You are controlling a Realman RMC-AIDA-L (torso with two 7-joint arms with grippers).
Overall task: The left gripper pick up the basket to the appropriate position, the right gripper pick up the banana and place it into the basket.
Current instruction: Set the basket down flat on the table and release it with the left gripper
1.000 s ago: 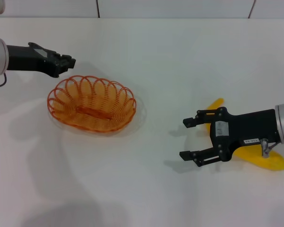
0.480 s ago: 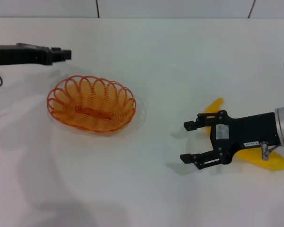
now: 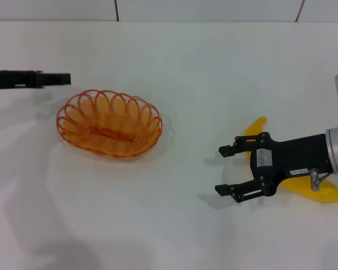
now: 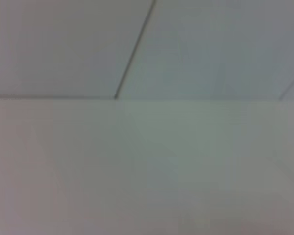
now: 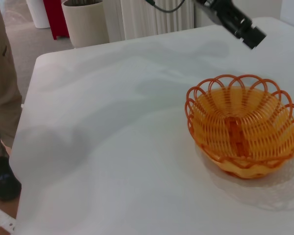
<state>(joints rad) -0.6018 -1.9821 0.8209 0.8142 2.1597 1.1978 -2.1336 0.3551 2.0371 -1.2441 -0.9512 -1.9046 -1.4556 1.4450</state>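
The orange-red wire basket (image 3: 109, 122) stands empty on the white table, left of the middle; the right wrist view shows the basket (image 5: 245, 128) too. My left gripper (image 3: 55, 79) hovers off its far left rim, clear of it, seen edge-on as a thin black bar. The left gripper (image 5: 246, 29) also shows in the right wrist view, beyond the basket. On the right, the yellow banana (image 3: 257, 126) lies flat on the table. My right gripper (image 3: 225, 169) is open above it, its body covering the banana's middle and its fingertips past the banana's left end.
The white table (image 3: 191, 73) runs back to a tiled wall. In the right wrist view a person's leg (image 5: 1, 98) stands by the table's edge, and bins (image 5: 85, 19) are on the floor beyond.
My left arm has drawn back to the left, away from the basket, and turned edge-on. The basket, the banana and the right gripper have hardly moved.
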